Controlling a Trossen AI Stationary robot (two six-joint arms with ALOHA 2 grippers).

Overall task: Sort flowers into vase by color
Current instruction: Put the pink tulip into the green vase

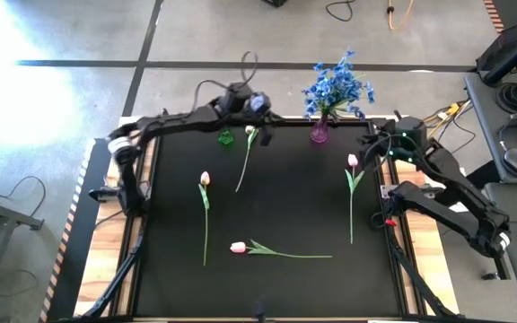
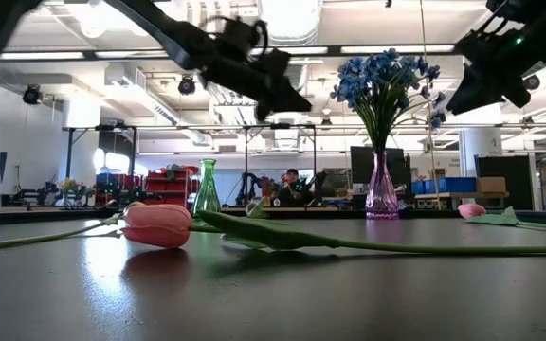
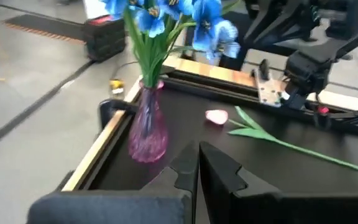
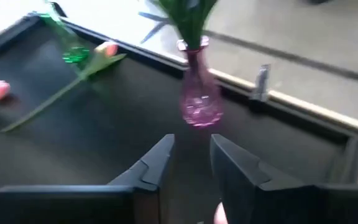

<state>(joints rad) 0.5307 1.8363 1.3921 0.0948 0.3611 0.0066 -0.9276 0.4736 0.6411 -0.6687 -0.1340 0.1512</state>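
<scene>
I see my right gripper (image 4: 191, 158) hanging above the far right of the table (image 1: 276, 287), its two dark wedge-shaped fingers standing a narrow gap apart with nothing between them; it grasps no flower. My left gripper (image 3: 197, 165) is clenched fully shut and empty, raised over the far middle of the table, its flat fingers pressed together. I can read no writing or brand anywhere. The table top is a matte black mat with a pale wood edge along its sides. At the far edge stands the purple vase (image 1: 319, 133), clear tinted glass with a bulbous body and a slim neck, holding the blue flowers (image 1: 337, 87), a bunch of small bright blossoms on green stems. Left of it stands a small green vase (image 1: 225, 137), also clear glass, empty. A white tulip (image 1: 250, 132) lies just beside the green vase, its stem running toward the near side. Three other tulips lie flat, well apart: a pink tulip (image 1: 353, 161) on the right, a pale pink one (image 1: 205, 178) on the left, and a pink one (image 1: 238, 247) in the near middle with slim leaves and a long thin stem pointing right.
</scene>
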